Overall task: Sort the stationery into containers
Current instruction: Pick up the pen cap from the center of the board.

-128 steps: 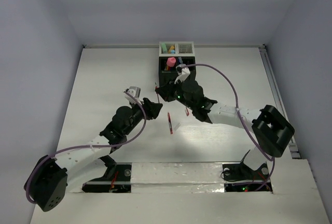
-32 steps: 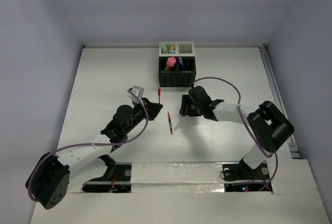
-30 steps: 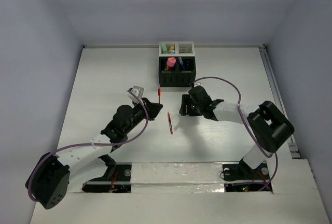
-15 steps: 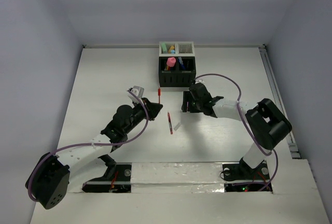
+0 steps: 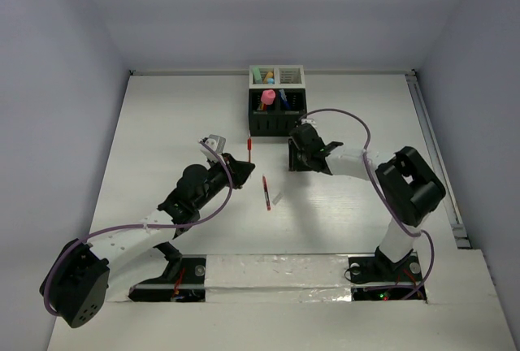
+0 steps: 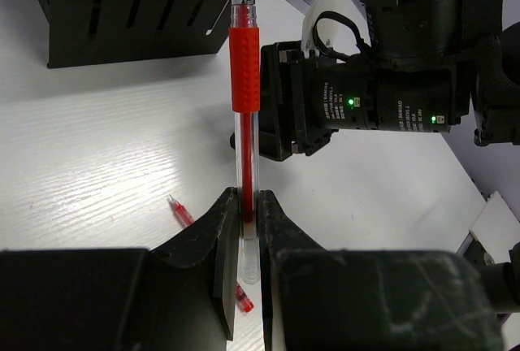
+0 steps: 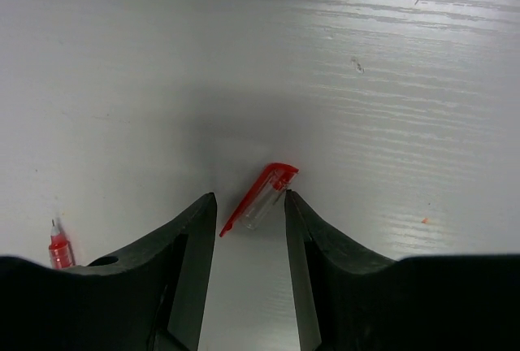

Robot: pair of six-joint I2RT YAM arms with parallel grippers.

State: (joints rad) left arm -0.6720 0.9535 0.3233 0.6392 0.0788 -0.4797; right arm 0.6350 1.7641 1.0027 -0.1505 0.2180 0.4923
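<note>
My left gripper (image 6: pixel 246 205) is shut on a red pen (image 6: pixel 244 67), which sticks out past the fingers toward the black container (image 6: pixel 122 10). From above, that pen (image 5: pixel 249 146) stands just left of the black container (image 5: pixel 276 119), with the white container (image 5: pixel 277 75) joined behind it. My right gripper (image 7: pixel 250 205) is open just above the table. A red-and-clear pen cap (image 7: pixel 260 198) lies between its fingertips, ungripped. In the top view the right gripper (image 5: pixel 292 158) is near the black container's front.
A second red pen (image 5: pixel 266 192) lies loose on the table between the arms, its tip (image 7: pixel 58 247) showing at the lower left of the right wrist view. Pink, blue and green stationery stands in the containers. The right arm's body (image 6: pixel 390 83) is close in front of the left gripper.
The right gripper's jaws have widened, and the right arm has shifted a little toward the black container. The left arm and its pen have not moved.
</note>
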